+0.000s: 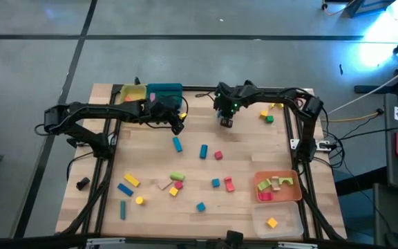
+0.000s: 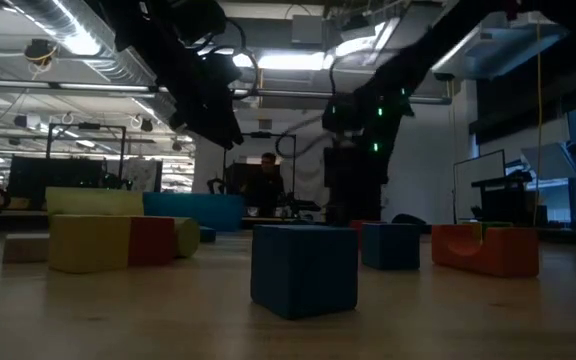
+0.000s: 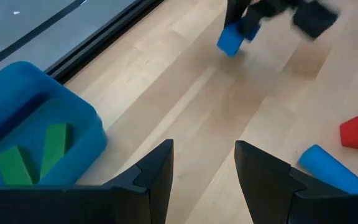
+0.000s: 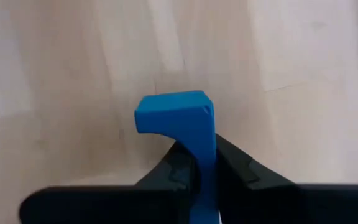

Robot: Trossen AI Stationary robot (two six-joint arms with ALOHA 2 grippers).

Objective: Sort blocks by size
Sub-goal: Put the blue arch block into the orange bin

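My right gripper (image 1: 225, 122) hangs over the table's far middle, shut on a blue block (image 4: 179, 121); the same block shows in the left wrist view (image 3: 230, 40). My left gripper (image 1: 179, 126) stands open just in front of the teal tray (image 1: 164, 92), with nothing between its fingers (image 3: 157, 171). Two green blocks (image 3: 33, 155) lie in that tray. Loose blocks lie flat on the wood: a blue cylinder (image 1: 177, 144), a blue bar (image 1: 203, 151), a red cube (image 1: 218, 155), and several more toward the near edge. My right gripper pinches the blue block's narrow part (image 4: 205, 168) between its two fingers, coming steeply from above. The block's wider end (image 4: 166, 112) sticks out past the fingertips toward the table. Whether that end touches the wood I cannot tell.
A yellow tray (image 1: 131, 93) stands left of the teal one. An orange tray (image 1: 278, 197) with several blocks and a clear tray (image 1: 289, 225) with a yellow block sit at the near right. A few blocks (image 1: 267, 116) lie at the far right.
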